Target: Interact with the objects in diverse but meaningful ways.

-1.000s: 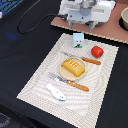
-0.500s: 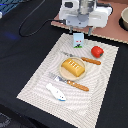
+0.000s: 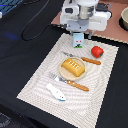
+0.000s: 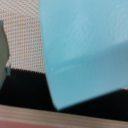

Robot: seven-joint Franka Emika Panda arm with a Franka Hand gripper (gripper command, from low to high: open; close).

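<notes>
The arm has come down at the mat's far edge since a second ago, and the carton (image 3: 78, 40) is now standing under the claw (image 3: 78, 36) instead of showing clear of it. The claw is open at the carton's top, fingers apart, the carton standing upright at the mat's (image 3: 35, 82) far edge. In the wrist view a pale blue face of the carton (image 4: 82, 45) is filling most of the frame, blurred, with mat weave (image 4: 22, 35) behind it.

The tomato (image 3: 97, 51) is sitting on the mat, near the carton, toward the exterior view's right. The loaf (image 3: 73, 68) is lying mid-mat, nearer the camera. One orange-handled utensil (image 3: 87, 60) is lying between tomato and loaf, another (image 3: 70, 82) just on the loaf's near side. The tube (image 3: 56, 92) is lying near the mat's near edge. The mat is resting on a dark tabletop (image 3: 20, 60). A pot (image 3: 124, 19) is sitting at the far right.
</notes>
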